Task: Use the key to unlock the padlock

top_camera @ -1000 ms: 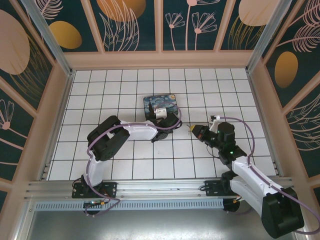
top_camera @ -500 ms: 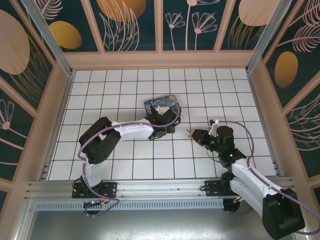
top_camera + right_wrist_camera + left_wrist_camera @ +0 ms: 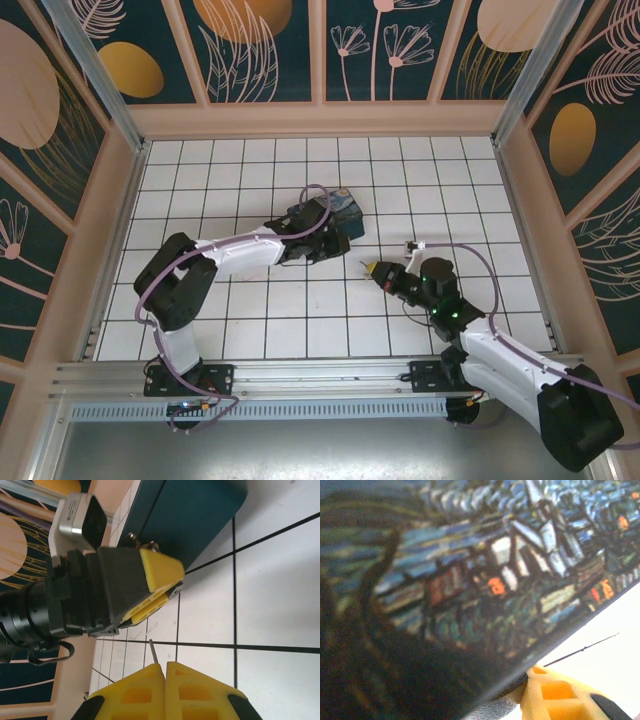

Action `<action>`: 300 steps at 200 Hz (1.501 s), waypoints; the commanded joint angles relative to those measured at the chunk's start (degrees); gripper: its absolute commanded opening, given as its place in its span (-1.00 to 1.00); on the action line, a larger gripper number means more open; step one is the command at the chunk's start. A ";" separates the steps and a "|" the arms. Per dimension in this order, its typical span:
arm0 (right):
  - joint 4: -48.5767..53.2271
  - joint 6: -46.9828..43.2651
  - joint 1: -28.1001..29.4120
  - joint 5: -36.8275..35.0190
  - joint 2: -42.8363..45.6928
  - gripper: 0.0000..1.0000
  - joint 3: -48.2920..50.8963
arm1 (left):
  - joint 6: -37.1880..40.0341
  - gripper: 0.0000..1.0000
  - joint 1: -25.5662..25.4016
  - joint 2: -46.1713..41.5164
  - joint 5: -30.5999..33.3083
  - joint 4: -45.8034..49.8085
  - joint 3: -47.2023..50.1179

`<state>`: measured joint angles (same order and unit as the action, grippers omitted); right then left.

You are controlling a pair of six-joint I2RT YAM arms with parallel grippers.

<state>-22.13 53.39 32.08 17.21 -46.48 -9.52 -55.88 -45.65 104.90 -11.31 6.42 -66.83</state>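
The right claw (image 3: 164, 666) is clenched on the key (image 3: 152, 653), whose thin blade pokes out past the yellow tips and aims toward the box (image 3: 200, 515). The padlock (image 3: 143, 543) seems to be the small dark bit of metal at the box's edge, just beside the left claw (image 3: 169, 587). I cannot tell whether that claw grips it or merely sits nearby. The key looks light, stiff and smooth (likely to twist between the pads under torque), so it is best pinched flat on its bow. The padlock probably dangles and would swing away, so it wants steadying by its body, with the keyhole left free.
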 commanded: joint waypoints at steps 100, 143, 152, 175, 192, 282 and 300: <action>-27.57 -2.64 6.81 -14.31 -11.52 -1.00 2.75 | -11.65 -0.53 3.79 -5.98 -16.90 -7.95 0.12; -33.78 -1.97 7.50 -13.55 -15.50 -1.00 2.07 | -14.60 -0.53 4.04 -6.38 -18.17 -11.50 2.37; -34.68 -1.89 7.63 -13.52 -16.26 -1.00 1.70 | -14.70 -0.53 4.08 -6.33 -18.26 -11.59 2.62; -35.71 -1.71 7.65 -13.72 -17.79 -1.00 0.81 | -14.92 -0.54 4.29 -6.34 -18.22 -11.76 3.10; -35.53 -2.18 7.57 -13.46 -18.92 -1.00 -0.14 | -15.31 -0.54 4.52 -8.17 -17.78 -12.19 3.46; -34.00 -1.09 6.59 -12.80 -19.39 -1.00 -0.86 | -16.87 -0.56 4.96 -9.19 -17.50 -14.20 4.60; -33.53 -1.09 6.51 -13.15 -19.19 -1.00 -0.88 | -17.41 -0.57 5.03 -9.01 -17.87 -14.97 4.78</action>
<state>-54.48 51.83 38.98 5.41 -66.65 -9.28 -72.14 -40.91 98.24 -28.08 -3.73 -62.35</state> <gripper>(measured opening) 0.041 0.305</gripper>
